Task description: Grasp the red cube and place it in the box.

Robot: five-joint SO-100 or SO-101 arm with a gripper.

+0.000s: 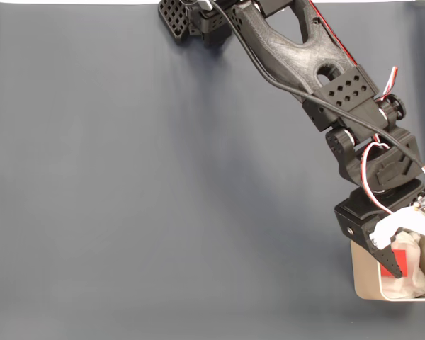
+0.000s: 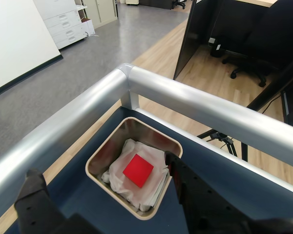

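The red cube (image 2: 137,170) lies flat on the white lining inside the beige box (image 2: 109,145), which sits in the table's corner in the wrist view. My gripper (image 2: 102,165) hangs open above the box, with one black finger (image 2: 36,200) at the left and the other (image 2: 185,190) at the right of the cube, neither touching it. In the fixed view the box (image 1: 355,278) is at the lower right edge, and the gripper (image 1: 401,256) reaches over it, partly covering the red cube (image 1: 399,265).
A dark blue mat (image 1: 163,184) covers the table. A silver metal rail (image 2: 195,105) runs round the table's corner just beyond the box. The arm's base (image 1: 198,18) stands at the top middle of the fixed view.
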